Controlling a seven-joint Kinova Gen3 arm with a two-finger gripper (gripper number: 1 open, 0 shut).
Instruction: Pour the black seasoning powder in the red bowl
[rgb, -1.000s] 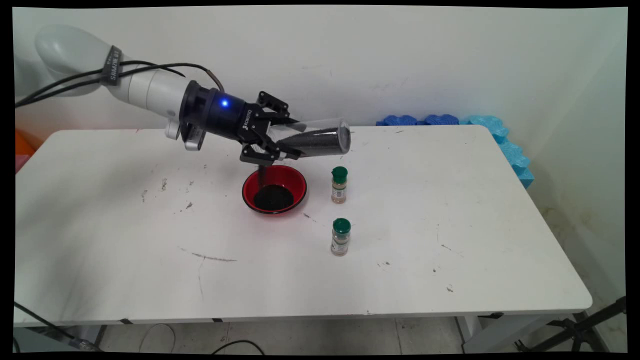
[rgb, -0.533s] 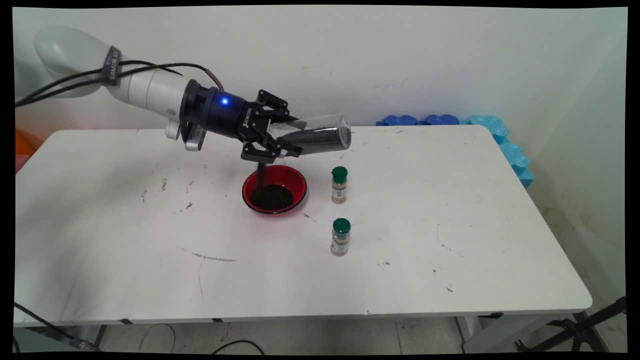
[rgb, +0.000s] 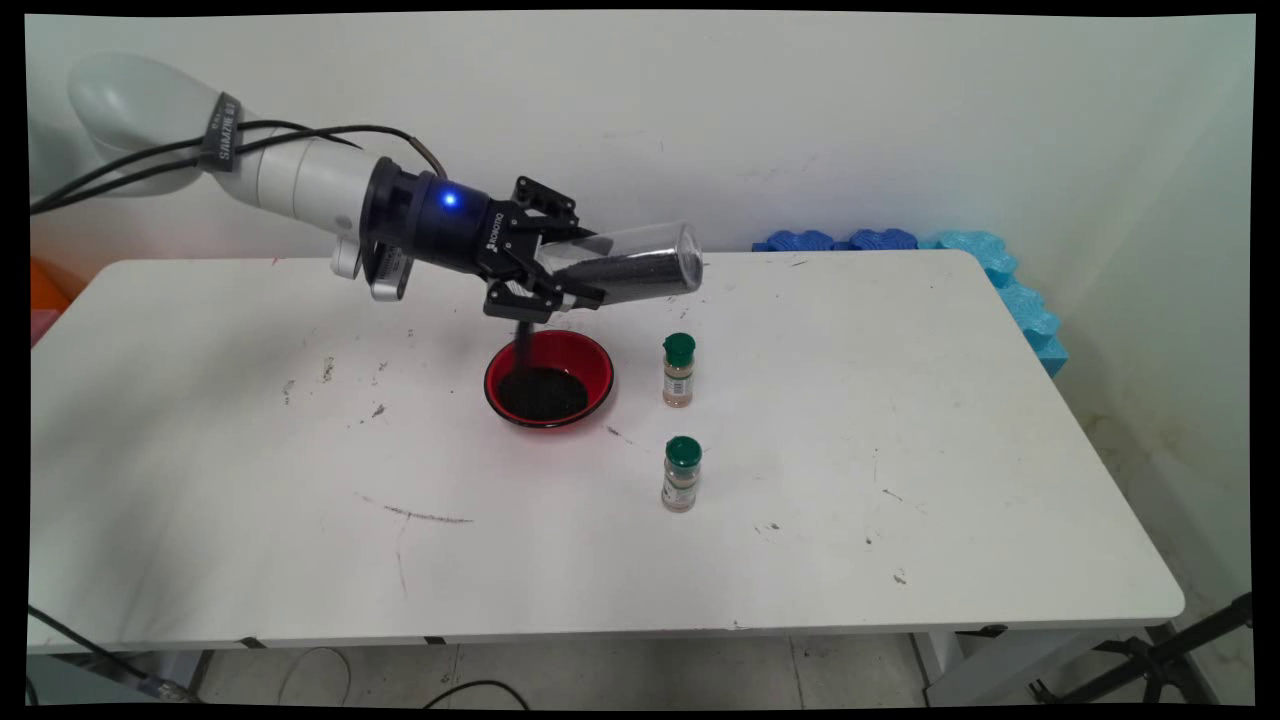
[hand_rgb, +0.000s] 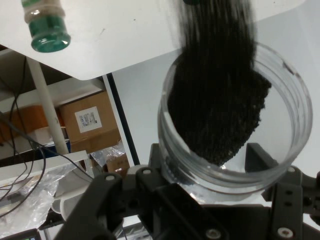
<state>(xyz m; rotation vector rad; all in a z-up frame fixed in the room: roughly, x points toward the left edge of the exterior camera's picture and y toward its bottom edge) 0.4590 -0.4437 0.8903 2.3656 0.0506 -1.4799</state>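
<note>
My gripper (rgb: 578, 277) is shut on a clear jar (rgb: 645, 265) of black grains, held on its side above the table with its mouth tipped down to the left. A thin stream of black grains (rgb: 522, 345) falls from the mouth into a red bowl (rgb: 598, 365) right below, where a dark pile (rgb: 543, 393) lies. In the hand view the clear jar (hand_rgb: 295, 125) sits between the fingers (hand_rgb: 159, 156), with the black grains (hand_rgb: 215, 115) sliding out past the camera. The gripper (hand_rgb: 210, 167) grips the jar near its mouth.
Two small spice jars with green lids stand right of the bowl, one (rgb: 678, 370) close to it and one (rgb: 681, 473) nearer the front; one spice jar (hand_rgb: 47, 25) shows in the hand view. Blue foam pieces (rgb: 870, 240) lie at the table's back right corner.
The jar's closed end has risen slightly, tipping the jar steeper. Grains keep falling, and the dark pile in the bowl has spread wider.
</note>
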